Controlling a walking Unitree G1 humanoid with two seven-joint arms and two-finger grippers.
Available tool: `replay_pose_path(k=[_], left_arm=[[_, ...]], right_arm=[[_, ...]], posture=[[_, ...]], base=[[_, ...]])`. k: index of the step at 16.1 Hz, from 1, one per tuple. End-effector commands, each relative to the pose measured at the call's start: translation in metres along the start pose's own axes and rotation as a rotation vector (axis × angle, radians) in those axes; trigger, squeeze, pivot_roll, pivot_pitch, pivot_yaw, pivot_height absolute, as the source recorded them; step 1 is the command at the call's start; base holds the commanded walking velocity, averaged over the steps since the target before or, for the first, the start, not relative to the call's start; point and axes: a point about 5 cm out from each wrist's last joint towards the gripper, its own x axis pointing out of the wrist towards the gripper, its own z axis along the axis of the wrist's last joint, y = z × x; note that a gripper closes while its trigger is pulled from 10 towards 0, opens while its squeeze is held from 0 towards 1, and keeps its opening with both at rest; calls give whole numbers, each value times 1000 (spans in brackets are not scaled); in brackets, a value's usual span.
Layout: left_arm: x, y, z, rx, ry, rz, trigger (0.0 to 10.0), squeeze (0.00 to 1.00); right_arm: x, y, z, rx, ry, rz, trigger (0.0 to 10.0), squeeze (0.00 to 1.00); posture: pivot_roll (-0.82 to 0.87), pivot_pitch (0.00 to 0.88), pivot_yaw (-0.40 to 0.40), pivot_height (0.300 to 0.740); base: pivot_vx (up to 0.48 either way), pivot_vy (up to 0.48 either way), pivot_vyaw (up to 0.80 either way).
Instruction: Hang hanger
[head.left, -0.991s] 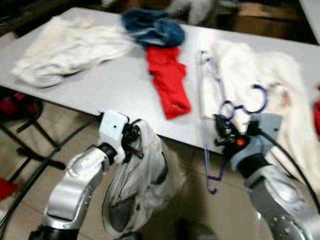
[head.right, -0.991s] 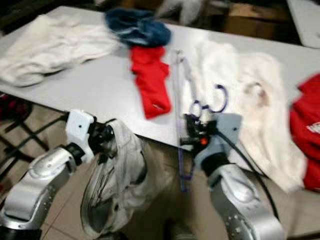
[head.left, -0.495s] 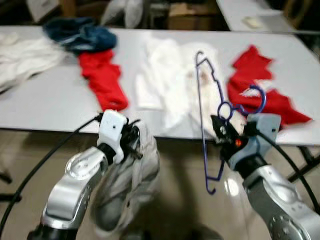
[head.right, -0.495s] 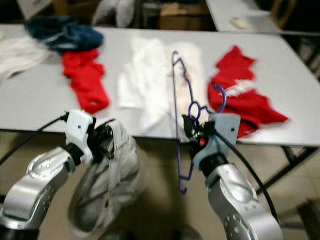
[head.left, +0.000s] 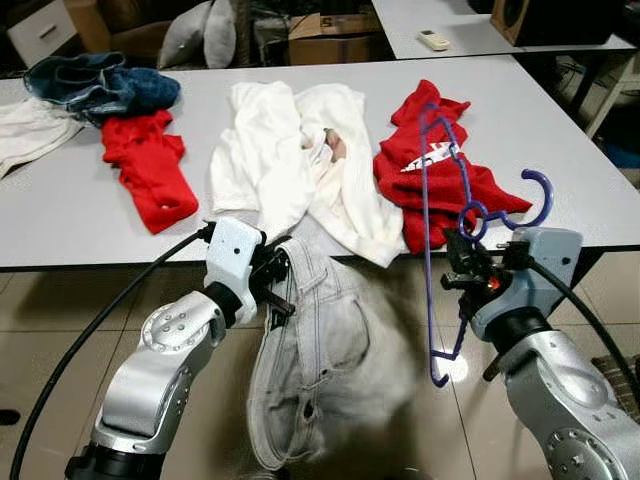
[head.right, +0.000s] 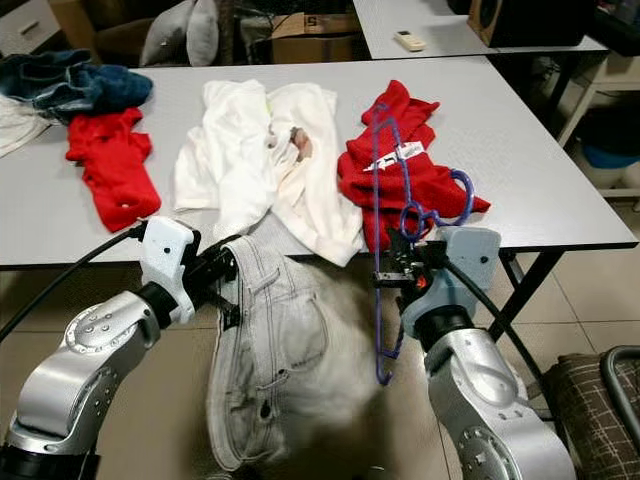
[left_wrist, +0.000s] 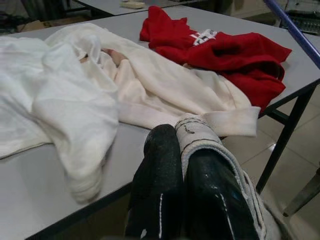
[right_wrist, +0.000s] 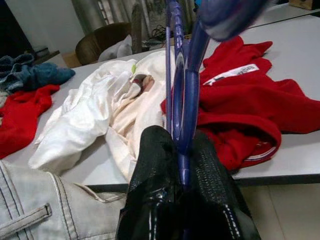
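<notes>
grey table (head.left: 560, 160), scattered clothes (head.left: 290, 160)

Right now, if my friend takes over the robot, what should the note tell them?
Left hand: shut on the waistband of the light grey jeans, which hang below the table edge.
Right hand: shut on the purple hanger, held upright beside the jeans.
On the table: white clothes, a red top, a small red garment, dark denim.
Done: jeans and hanger picked up.
Left: jeans are not on the hanger yet; nothing is hung.
</notes>
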Motion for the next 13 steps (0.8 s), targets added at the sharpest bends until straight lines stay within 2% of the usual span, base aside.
replay_pose_path(k=[1,5,10,13], left_arm=[[-3,6,7,9,-28,38,10000,0],[-4,8,7,-6,-24,62,10000,0],[-5,10,11,13,-44,76,10000,0],[-5,12,14,3,-57,84,10000,0]], right_arm=[[1,-1,2,-9,-10,-12,10000,0],[2,0,0,-9,13,-2,10000,0],[2,3,1,-82,8,38,10000,0],[0,-2,1,-88,6,-6,10000,0]], posture=[[-1,71,69,740],[2,77,65,740],[9,86,64,740],[6,88,73,740]], base=[[0,0,0],[0,0,0],[0,0,0],[0,0,0]])
